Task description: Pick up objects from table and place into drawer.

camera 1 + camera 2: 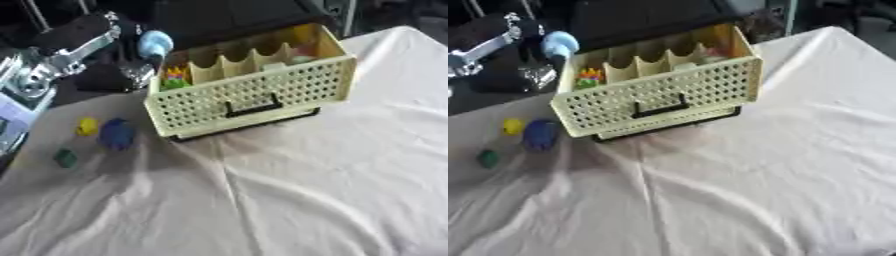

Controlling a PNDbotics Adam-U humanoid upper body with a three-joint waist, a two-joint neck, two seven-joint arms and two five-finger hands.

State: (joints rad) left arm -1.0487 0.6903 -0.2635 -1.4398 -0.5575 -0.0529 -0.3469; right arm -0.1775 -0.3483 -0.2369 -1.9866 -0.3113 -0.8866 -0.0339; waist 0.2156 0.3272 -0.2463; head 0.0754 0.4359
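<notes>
Left hand [150,47] over drawer [262,92], holding a light blue ball [156,42].
I saw the open compartments at its 4 o'clock.

Open cream drawer [262,92]; blue object [116,134] beside it.

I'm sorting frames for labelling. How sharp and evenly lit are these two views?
Left eye view: soft all over, the small yellow, blue and green things mere blobs; the drawer casts a shadow on the cloth. Right eye view: equally soft, dark background, bright cloth at right.
</notes>
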